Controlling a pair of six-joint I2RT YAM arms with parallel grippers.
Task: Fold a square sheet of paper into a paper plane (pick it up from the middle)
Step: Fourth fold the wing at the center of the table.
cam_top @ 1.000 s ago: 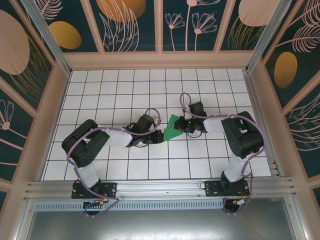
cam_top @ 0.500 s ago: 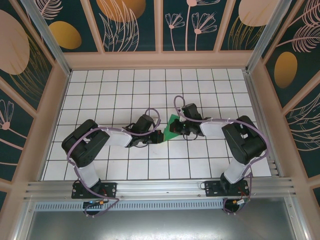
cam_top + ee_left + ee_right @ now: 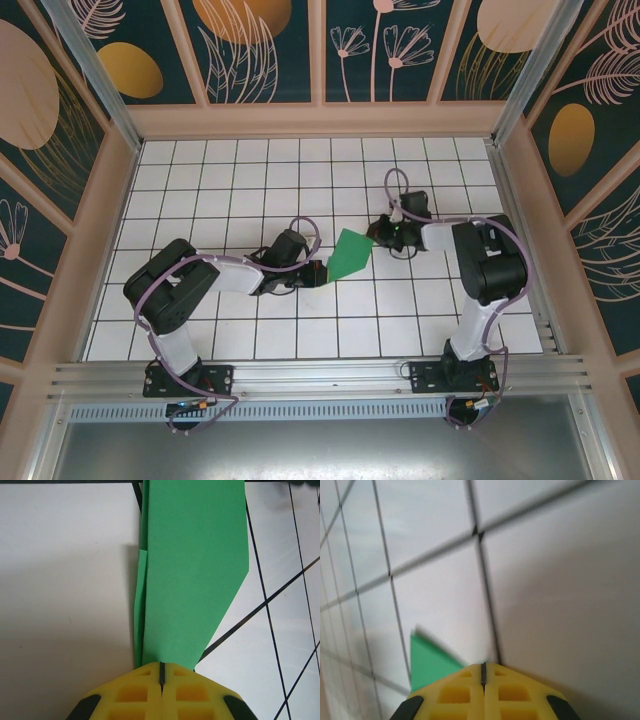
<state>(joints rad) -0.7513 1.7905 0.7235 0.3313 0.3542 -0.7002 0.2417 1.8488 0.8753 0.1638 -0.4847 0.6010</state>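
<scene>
The green paper (image 3: pixel 350 256) lies near the middle of the counter (image 3: pixel 230 180), with bare tiles open on every side. Several rows run back to the far wall (image 3: pixel 320 118), and the side walls (image 3: pixel 105 210) stand well apart from it. An aluminium rail (image 3: pixel 320 378) runs along the near edge.

The paper's near-left end is grasped by the left arm's fingers (image 3: pixel 132 696), which are pressed together on its folded layers. The right arm's fingers (image 3: pixel 515 695) are clenched too, just beside the paper's far-right corner. Whether they pinch that corner I cannot tell.

The counter is white and flat, ruled into squares by thin dark lines. Tan frames and dark panels (image 3: pixel 260 50) painted with leaves box it in. The paper is thin and matte, with one slanted edge. The fingers are yellow with a moulded grid.
</scene>
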